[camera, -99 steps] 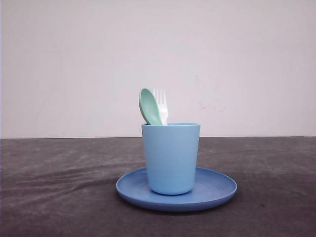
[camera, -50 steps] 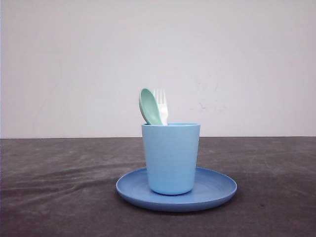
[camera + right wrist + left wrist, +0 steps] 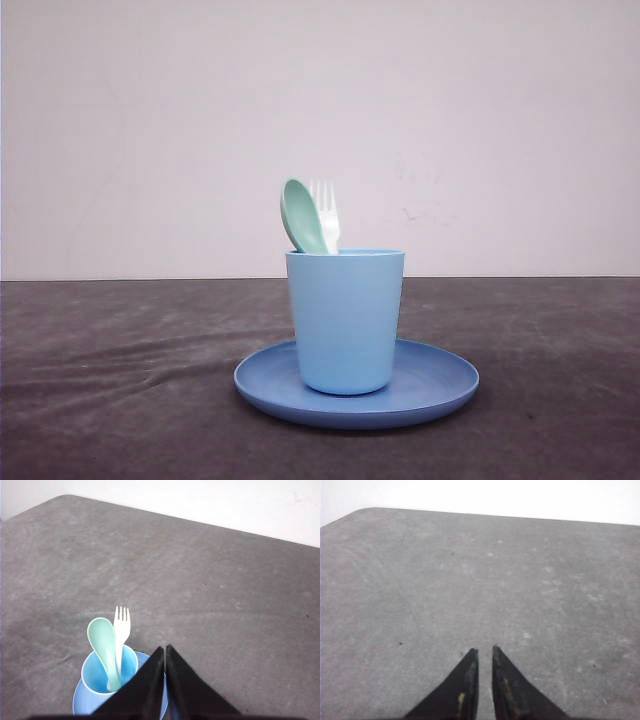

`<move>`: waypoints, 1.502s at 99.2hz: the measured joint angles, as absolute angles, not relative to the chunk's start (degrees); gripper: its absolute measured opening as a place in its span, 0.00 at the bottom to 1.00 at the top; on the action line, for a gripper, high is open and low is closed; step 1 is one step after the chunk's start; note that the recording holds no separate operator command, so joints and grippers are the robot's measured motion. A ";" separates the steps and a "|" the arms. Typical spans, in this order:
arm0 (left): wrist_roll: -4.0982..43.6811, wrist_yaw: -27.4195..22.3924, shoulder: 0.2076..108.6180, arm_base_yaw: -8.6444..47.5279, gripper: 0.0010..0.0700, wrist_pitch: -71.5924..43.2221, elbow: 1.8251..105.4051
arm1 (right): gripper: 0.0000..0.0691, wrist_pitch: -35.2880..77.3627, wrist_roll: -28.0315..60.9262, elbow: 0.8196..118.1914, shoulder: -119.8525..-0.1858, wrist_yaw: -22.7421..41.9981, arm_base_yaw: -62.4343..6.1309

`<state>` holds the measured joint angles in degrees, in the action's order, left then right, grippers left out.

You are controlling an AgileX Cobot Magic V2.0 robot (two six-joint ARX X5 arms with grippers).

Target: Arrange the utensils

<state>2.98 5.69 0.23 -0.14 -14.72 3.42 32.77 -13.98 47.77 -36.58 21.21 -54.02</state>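
Observation:
A pale mint-green spoon [image 3: 302, 215] and a white fork [image 3: 326, 212] stand bowl and tines up in a light blue cup [image 3: 345, 320]. The cup rests upright on a round blue plate [image 3: 440, 385] in the middle of the table. From above, the spoon [image 3: 102, 640] leans beside the fork [image 3: 122, 625] inside the cup [image 3: 92, 672]. My right gripper [image 3: 165, 649] hovers above the cup's near side, shut and holding nothing. My left gripper [image 3: 484, 652] hangs over bare table, its fingers drawn almost together with nothing between them.
Dark grey cloth covers the table [image 3: 120, 400], with bare surface on both sides of the plate. A plain white wall [image 3: 320, 120] stands behind the table's far edge. The table's rounded far corner [image 3: 365, 511] lies ahead of the left gripper.

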 joint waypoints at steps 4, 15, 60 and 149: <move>2.98 5.61 0.25 -0.14 0.02 -14.72 3.42 | 0.01 32.77 -13.98 47.77 -36.58 21.19 -54.02; 2.98 4.84 0.25 -0.14 0.02 -14.72 3.42 | 0.01 32.77 -13.98 47.77 -36.58 21.19 -54.02; 2.98 4.60 0.25 -0.14 0.02 -14.72 3.42 | 0.01 32.77 -13.98 47.77 -36.58 21.19 -54.02; 2.98 4.60 0.25 -0.14 0.02 -14.74 3.42 | 0.01 27.18 -5.50 47.33 -34.65 23.81 -33.23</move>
<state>2.98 4.60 0.25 -0.14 -14.74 3.42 27.18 -5.50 47.33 -34.65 23.81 -33.23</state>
